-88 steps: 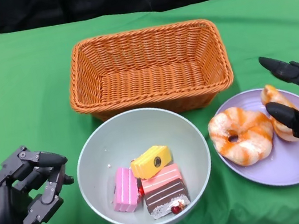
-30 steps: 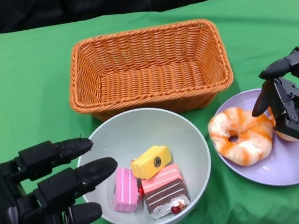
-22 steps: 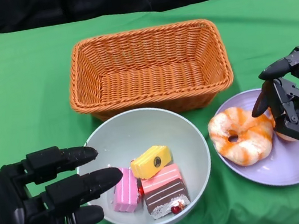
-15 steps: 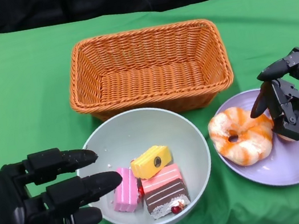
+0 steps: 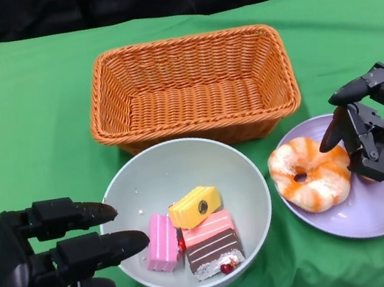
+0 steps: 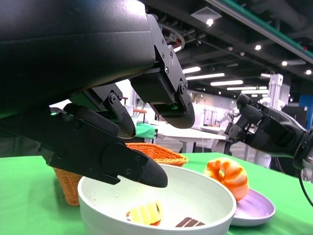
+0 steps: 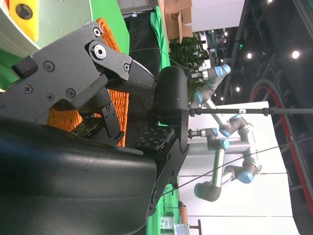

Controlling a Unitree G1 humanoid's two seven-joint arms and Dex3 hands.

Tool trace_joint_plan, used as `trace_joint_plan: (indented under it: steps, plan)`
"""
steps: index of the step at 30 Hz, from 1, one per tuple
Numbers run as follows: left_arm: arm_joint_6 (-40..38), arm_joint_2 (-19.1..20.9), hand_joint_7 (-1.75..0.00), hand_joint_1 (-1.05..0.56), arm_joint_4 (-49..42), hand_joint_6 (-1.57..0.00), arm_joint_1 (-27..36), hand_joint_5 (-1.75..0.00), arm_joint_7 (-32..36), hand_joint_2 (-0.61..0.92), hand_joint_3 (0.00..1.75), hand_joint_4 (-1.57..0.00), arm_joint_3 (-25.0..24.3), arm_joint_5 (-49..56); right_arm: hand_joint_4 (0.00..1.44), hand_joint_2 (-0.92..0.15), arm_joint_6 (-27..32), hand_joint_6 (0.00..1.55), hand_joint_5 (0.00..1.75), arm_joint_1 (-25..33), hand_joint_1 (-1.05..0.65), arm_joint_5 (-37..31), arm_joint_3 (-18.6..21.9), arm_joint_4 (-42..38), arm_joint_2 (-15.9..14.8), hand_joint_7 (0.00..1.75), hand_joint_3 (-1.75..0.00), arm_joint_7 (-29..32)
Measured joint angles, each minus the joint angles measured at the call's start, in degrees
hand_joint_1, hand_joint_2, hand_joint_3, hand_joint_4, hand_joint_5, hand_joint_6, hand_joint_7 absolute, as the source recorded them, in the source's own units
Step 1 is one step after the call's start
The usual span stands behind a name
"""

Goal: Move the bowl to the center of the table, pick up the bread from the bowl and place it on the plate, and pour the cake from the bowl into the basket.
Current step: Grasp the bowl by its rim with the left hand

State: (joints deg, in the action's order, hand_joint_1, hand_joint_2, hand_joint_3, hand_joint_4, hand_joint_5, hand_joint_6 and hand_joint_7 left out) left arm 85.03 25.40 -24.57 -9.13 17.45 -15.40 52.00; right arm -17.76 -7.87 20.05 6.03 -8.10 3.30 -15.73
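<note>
Two views agree on reach: from the head camera the left robot hand (image 5: 32, 272), fingers spread and holding nothing, reaches just over the bowl's rim, and the left wrist view shows a fingertip over the rim. Cake pieces (image 5: 197, 234) lie in the bowl at the desk's (image 5: 16, 115) centre; bread (image 5: 309, 173) rests on the plate (image 5: 373, 219). The right robot hand (image 5: 382, 143), loosely curled and empty, hovers over the plate. Since half a second ago the left hand has drawn back slightly from the bowl

Green tablecloth (image 5: 26, 128), bg robot arms (image 7: 230, 132)
</note>
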Motion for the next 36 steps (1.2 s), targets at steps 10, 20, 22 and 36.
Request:
trace_joint_plan:
  steps: [10, 20, 22, 36]
  plan:
    - [-1.7, 1.7, -0.01, -0.47, 1.1, -0.79, 0.3, -0.08, 1.2, 0.80, 0.00, -0.86, 2.8, 0.4, 0.78, -0.61, 0.4, 0.77, 1.53, 0.2, -0.13, -0.2, 0.0, 0.6, 0.0, 1.15, -0.90, -0.6]
    - [-6.4, 3.7, 0.00, -0.52, 4.1, -0.80, 0.6, -0.04, 4.1, 0.79, 0.00, -0.85, 5.9, 5.2, 0.79, -0.55, 0.3, 0.77, 1.54, 0.6, -0.13, -0.7, 0.0, 0.6, 1.0, 1.18, -1.02, 1.1]
    - [-8.4, 4.5, 0.00, -0.52, 4.9, -0.80, 0.8, -0.04, 4.2, 0.78, 0.00, -0.85, 7.0, 5.9, 0.78, -0.55, 0.3, 0.76, 1.54, 0.7, -0.14, -0.8, -0.1, 0.6, 1.0, 1.19, -1.02, 1.1]
    - [-17.5, 11.5, -0.01, -0.53, 7.6, -0.83, 0.8, -0.01, 2.8, 0.77, 0.00, -0.85, 17.8, 5.2, 0.78, -0.55, -0.1, 0.77, 1.54, 1.1, -0.14, -0.8, -0.6, 1.1, 1.7, 1.17, -1.01, 0.8]
